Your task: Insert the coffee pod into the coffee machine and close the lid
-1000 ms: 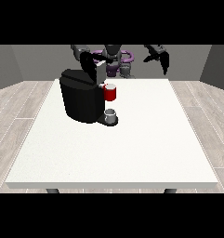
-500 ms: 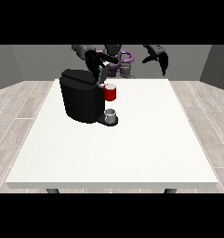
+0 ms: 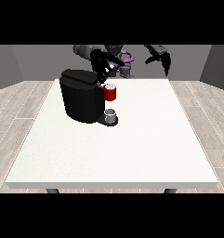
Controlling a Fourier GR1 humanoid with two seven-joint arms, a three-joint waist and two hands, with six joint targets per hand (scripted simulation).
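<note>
While the black coffee machine (image 3: 82, 96) stands on the white desk (image 3: 132, 144), a red thing at the machine (image 3: 110, 93) sits above a grey thing (image 3: 110, 115) on its base. Pale wood planks floor the room. The hand at the view's left (image 3: 104, 70) hovers over the machine's top, and the hand at the view's right (image 3: 162, 59) hangs clear of the desk; I cannot tell either's finger state.

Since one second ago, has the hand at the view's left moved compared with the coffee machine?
Yes. The hand at the view's left has moved to the view's right and a little down, closer to the coffee machine top and the red thing at the machine.
</note>
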